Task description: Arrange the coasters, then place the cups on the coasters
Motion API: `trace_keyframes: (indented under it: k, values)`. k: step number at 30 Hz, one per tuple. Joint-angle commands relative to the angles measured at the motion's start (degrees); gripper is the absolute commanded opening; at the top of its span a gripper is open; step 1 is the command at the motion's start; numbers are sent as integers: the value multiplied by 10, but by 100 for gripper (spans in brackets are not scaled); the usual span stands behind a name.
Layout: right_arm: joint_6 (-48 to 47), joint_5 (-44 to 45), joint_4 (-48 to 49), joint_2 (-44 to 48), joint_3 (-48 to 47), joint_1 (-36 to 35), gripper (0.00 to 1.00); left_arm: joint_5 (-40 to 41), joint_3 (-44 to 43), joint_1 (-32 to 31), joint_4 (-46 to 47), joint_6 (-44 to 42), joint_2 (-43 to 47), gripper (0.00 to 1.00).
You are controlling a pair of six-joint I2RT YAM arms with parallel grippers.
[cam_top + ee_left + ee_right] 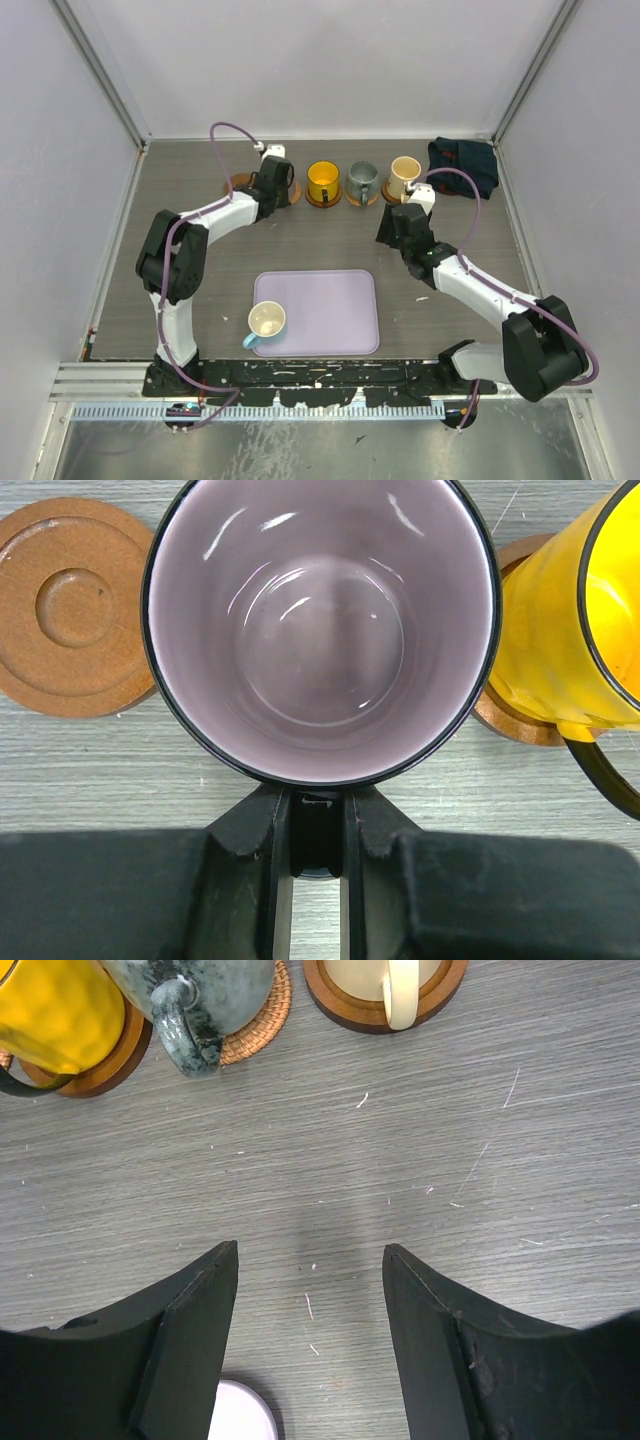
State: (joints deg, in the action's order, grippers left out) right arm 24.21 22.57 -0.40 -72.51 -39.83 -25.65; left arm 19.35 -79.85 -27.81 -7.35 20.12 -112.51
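1. Tabletop (pixel 320 245) of grey wood grain carried everything, with your two arms bolted at its near edge.
2. Your left arm rose from its base, folded at the elbow near the left side, and stretched its forearm toward the far row of cups. The left gripper (pixel 272 182) sat at that row's left end. Its fingers (pixel 268 825) were drawn narrow on a dark handle below the rim of the purple-grey mug (pixel 320 630), which stood upright.
3. Your right arm bent out to the right and came back inward. The right gripper (pixel 398 222) pointed at the far row, just short of it. Its fingers (pixel 190 1340) stood wide apart over bare table and held nothing.
4. The lavender tray (pixel 330 310) lay near the centre, between your arms.
5. The dark blue cloth (pixel 463 163) was bunched in the far right corner.
6. The yellow mug (pixel 323 180), grey-teal mug (pixel 361 180) and cream-beige mug (pixel 404 175) stood side by side in the far row, each on its own coaster. The cream mug with the light-blue outside (pixel 266 322) stood at the tray's near left corner.
7. One bare coaster (pixel 75 605) lay just left of the purple-grey mug. Whether another lay beneath that mug, you could not tell.
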Motion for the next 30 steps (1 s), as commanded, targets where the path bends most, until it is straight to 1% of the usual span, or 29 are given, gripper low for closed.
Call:
trace_keyframes:
  k: [1,30]
  values:
    - [7,1,30,3,-6,3,64,18,-41,-3,52,-1,3,4]
    - [17,-11,34,2,7,3,64,25,-58,-4,44,-14,-20,5]
